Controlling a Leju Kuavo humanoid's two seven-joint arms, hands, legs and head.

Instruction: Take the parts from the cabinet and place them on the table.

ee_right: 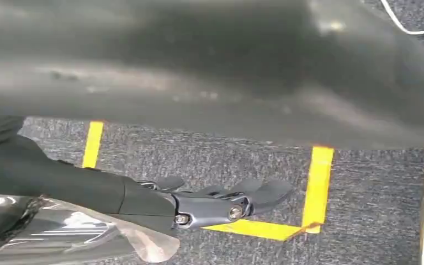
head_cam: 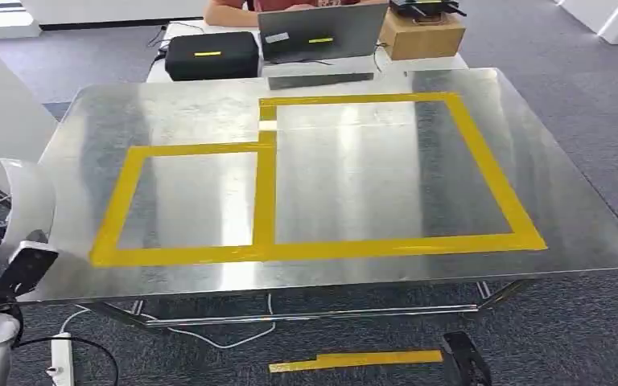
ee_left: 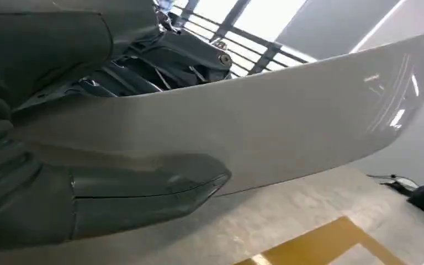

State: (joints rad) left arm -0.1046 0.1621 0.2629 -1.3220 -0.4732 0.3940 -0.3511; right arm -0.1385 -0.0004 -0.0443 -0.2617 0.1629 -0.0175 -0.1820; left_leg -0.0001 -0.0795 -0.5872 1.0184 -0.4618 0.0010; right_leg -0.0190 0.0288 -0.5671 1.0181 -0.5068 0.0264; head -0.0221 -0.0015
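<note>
A white curved part (head_cam: 28, 201) stands upright at the metal table's (head_cam: 354, 273) near left corner, and my left hand (head_cam: 18, 272) grips its lower end. In the left wrist view the thumb (ee_left: 143, 193) presses on the near face of the white part (ee_left: 287, 116), with the darker fingers (ee_left: 143, 72) behind it. The tabletop (ee_left: 287, 215) and its yellow tape (ee_left: 320, 243) lie just beneath. My right hand (head_cam: 467, 358) hangs low beside the table's near edge. Its fingers (ee_right: 226, 201) are stretched out over grey carpet with nothing between them.
Yellow tape marks a small rectangle (head_cam: 121, 201) and a larger one (head_cam: 491, 169) on the table. At the far side are a black case (head_cam: 212, 55), a laptop (head_cam: 322, 34), a wooden box (head_cam: 421, 36) and a person (head_cam: 233, 10). A power strip (head_cam: 62, 358) and a tape strip (head_cam: 354, 360) lie on the floor.
</note>
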